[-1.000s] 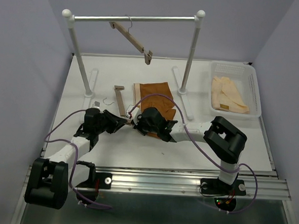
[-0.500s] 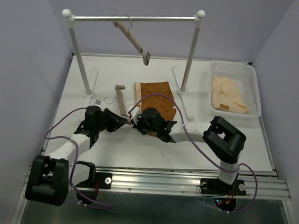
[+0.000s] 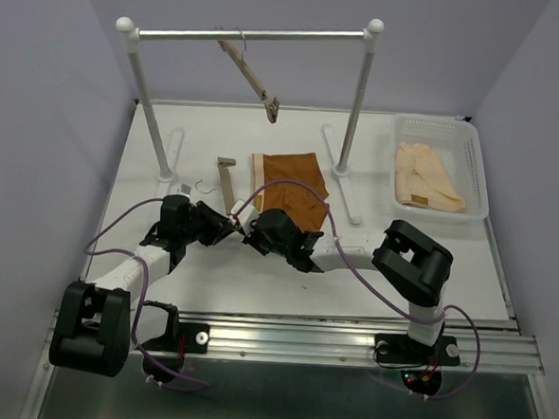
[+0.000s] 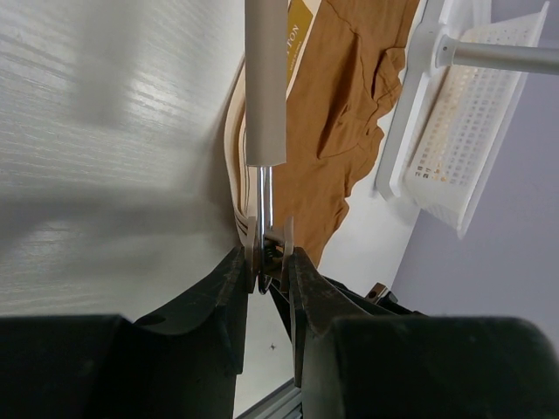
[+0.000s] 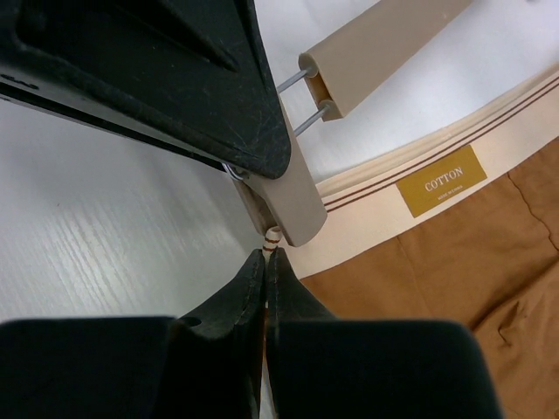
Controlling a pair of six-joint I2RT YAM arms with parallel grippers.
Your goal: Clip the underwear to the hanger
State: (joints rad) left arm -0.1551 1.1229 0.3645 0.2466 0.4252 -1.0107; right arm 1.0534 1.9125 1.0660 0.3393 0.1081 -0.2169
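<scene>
The hanger [image 3: 226, 182] lies flat on the white table [image 3: 256, 284] in front of the clothes rail [image 3: 252, 34], nearer the rail's left post, with its wire hook on the side away from the underwear [image 3: 286, 177]. The rust-brown garment is spread flat just beside it, in front of the rail's middle, its right edge reaching towards the foot of the right post.

Both arms meet at the hanger's near end, the end farthest from the rail. The left gripper [image 4: 266, 262] has its fingers squeezed onto the metal clip [image 4: 266, 244] at that end; the wooden bar runs straight away from the fingertips in the wrist view. The right gripper [image 5: 265, 257] has its fingers pressed almost together, with a striped corner of the tan waistband [image 5: 367, 218] pinched at their tips, right against the clip's pad. A gold "COTTON" label [image 5: 443, 181] shows on the waistband.

A second hanger [image 3: 252, 75] dangles tilted from the rail. Right of the rail's right post stands a white basket [image 3: 483, 179] with cream garments [image 3: 426, 176].
</scene>
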